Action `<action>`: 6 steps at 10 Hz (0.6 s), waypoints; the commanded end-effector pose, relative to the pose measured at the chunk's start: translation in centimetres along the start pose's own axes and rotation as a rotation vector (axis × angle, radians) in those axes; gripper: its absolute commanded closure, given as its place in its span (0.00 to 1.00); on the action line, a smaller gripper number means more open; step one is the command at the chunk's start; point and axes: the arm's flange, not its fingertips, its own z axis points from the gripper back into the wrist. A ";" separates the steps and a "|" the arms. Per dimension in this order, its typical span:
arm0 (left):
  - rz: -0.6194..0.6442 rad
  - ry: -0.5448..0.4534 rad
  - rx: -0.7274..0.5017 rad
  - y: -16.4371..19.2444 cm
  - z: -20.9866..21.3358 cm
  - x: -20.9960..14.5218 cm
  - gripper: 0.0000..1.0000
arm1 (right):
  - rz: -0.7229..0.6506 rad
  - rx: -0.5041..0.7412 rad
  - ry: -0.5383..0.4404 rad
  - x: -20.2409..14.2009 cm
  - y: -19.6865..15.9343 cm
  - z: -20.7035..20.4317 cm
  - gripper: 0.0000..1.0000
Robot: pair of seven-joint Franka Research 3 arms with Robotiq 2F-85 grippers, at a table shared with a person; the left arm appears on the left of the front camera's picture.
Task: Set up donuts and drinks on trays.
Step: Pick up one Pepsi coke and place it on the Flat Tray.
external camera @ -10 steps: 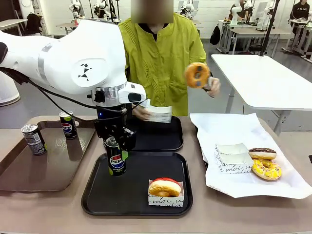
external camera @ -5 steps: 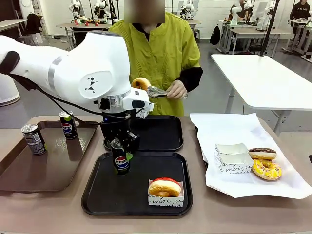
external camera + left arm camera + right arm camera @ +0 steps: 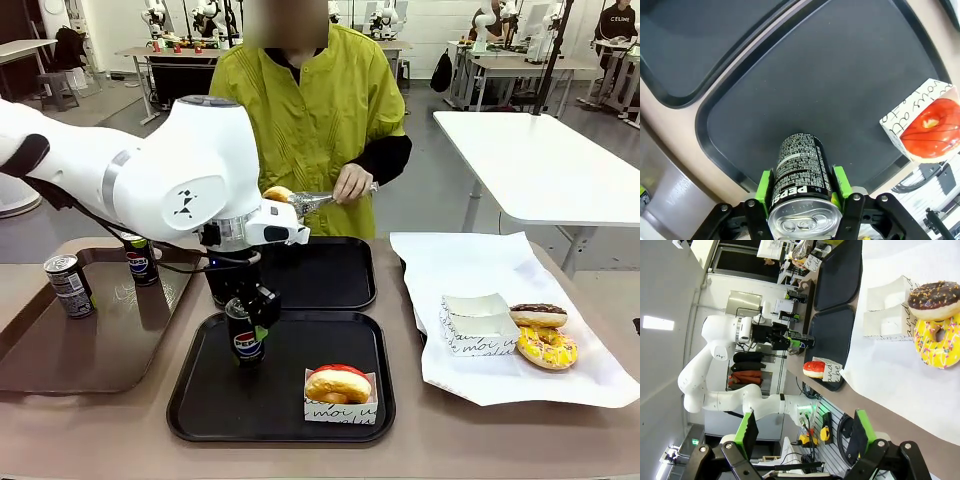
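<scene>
My left gripper is shut on a black Pepsi can, held upright at the left part of the near black tray. I cannot tell whether the can's base touches the tray floor. A red-iced donut in a white box sits at that tray's front right. The far black tray lies behind it. Above it, the person's hand holds tongs with a plain donut. My right gripper is open and holds nothing, at the edge of the white paper.
A brown tray at the left carries two more Pepsi cans. On the white paper at the right lie two empty white boxes, a chocolate donut and a yellow donut.
The person swung the tongs with the donut from the upper right down and left, behind my left arm. My left gripper shifted slightly and lowered the can over the near tray.
</scene>
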 end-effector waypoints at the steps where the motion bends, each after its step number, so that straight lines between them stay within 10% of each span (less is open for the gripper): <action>1: -0.032 -0.023 0.017 0.4 -0.9 -0.5 0.41 | 0.018 0.023 -0.017 0.3 0.0 0.0 0.00; 4: -0.044 -0.007 0.035 0.5 -1.3 -0.3 0.38 | 0.018 0.023 -0.017 0.3 0.0 0.0 0.00; 5: -0.042 0.004 0.037 0.3 -1.5 -0.5 0.00 | 0.018 0.023 -0.017 0.3 0.0 0.0 0.00; 6: -0.042 0.001 0.039 0.1 -1.1 -0.7 0.00 | 0.018 0.023 -0.017 0.3 0.0 0.0 0.00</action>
